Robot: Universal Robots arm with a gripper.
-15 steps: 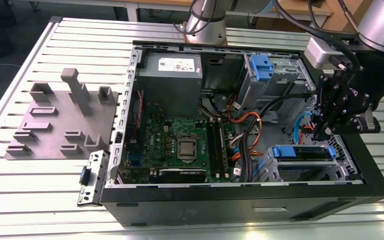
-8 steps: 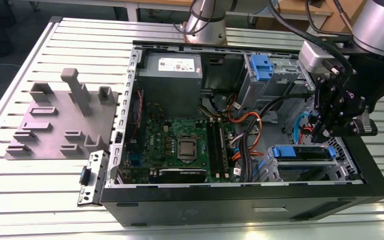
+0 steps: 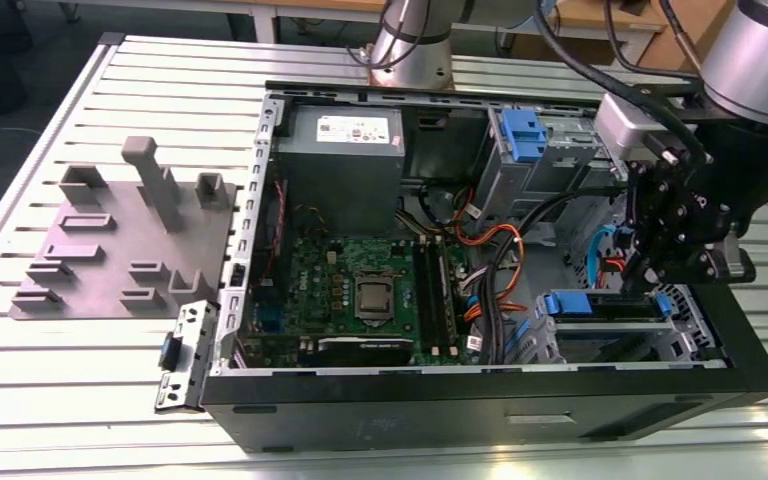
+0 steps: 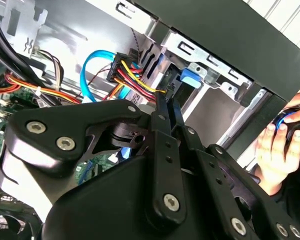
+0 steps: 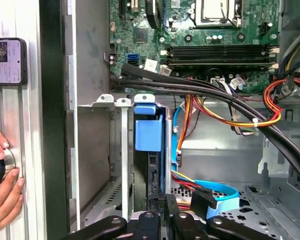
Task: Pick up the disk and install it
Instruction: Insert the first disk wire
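Exterior view places the gripper just above the disk seated in the computer case's drive cage; its fingers' spread cannot be told.

Bundled orange, yellow and black wires and a bright blue flat cable crowd the space just beside the metal drive cage.
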